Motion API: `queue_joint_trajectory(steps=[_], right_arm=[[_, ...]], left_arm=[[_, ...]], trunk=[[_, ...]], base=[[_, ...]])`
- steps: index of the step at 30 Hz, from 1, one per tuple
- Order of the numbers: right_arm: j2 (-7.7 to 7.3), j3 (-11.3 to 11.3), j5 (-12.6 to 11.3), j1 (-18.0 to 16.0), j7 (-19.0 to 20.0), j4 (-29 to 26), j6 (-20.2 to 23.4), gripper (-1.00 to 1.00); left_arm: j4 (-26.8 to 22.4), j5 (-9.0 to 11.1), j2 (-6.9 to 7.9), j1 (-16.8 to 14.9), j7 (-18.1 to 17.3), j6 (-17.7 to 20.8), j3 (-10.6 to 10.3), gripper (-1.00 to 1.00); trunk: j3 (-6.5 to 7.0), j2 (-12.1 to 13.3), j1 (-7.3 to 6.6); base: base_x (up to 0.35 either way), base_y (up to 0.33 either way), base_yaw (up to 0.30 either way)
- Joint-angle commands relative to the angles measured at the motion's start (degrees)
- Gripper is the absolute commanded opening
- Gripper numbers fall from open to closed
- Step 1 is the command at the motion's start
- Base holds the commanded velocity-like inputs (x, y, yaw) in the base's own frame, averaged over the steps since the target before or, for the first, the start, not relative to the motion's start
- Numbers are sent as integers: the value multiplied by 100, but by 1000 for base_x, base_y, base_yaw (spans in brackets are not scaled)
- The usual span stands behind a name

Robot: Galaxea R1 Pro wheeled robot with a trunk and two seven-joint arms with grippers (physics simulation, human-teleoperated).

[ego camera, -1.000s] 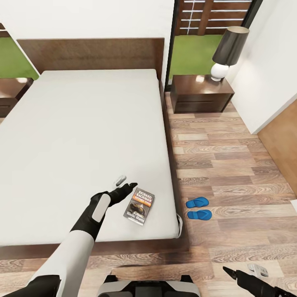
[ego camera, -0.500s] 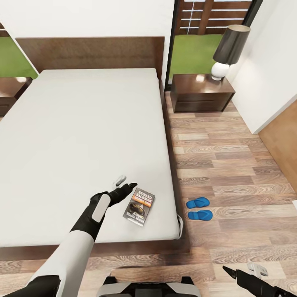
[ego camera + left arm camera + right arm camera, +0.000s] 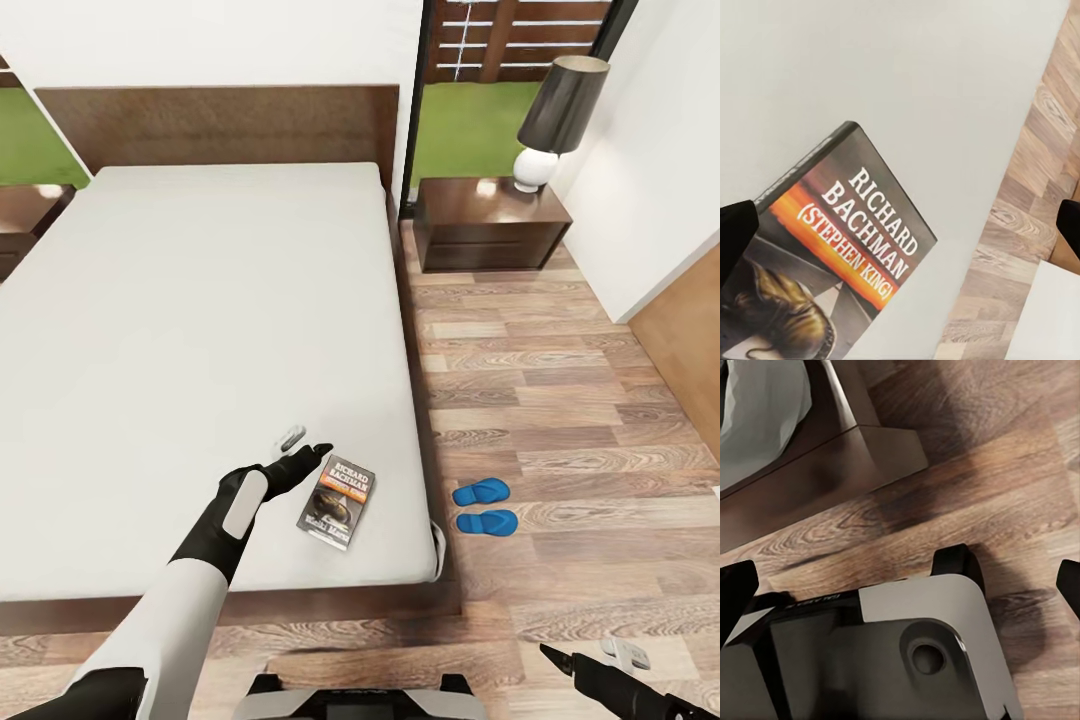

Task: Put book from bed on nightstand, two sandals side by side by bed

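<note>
The book (image 3: 337, 500) lies flat on the bed (image 3: 200, 330), near the bottom corner. The left tool (image 3: 303, 446) hangs just beside the book with its fingers spread apart, holding nothing. Two blue sandals (image 3: 483, 506) sit side by side on the floor next to the bed. The right tool (image 3: 592, 662) is low over the floor, fingers apart. A nightstand (image 3: 490, 225) stands by the bed's head.
</note>
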Motion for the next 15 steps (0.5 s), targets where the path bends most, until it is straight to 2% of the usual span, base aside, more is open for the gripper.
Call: queue_joint_trajectory(steps=[1,15], right_arm=[[3,-41,52,-5,47,-7,34,100],[-9,-43,52,-5,47,-14,34,100]], left_arm=[[-4,15,-7,-3,-14,43,36,100],[-4,15,-7,-3,-14,43,37,100]], trunk=[[-22,-45,23],[-274,-607,331]], base=[[0,0,0],[0,0,0]])
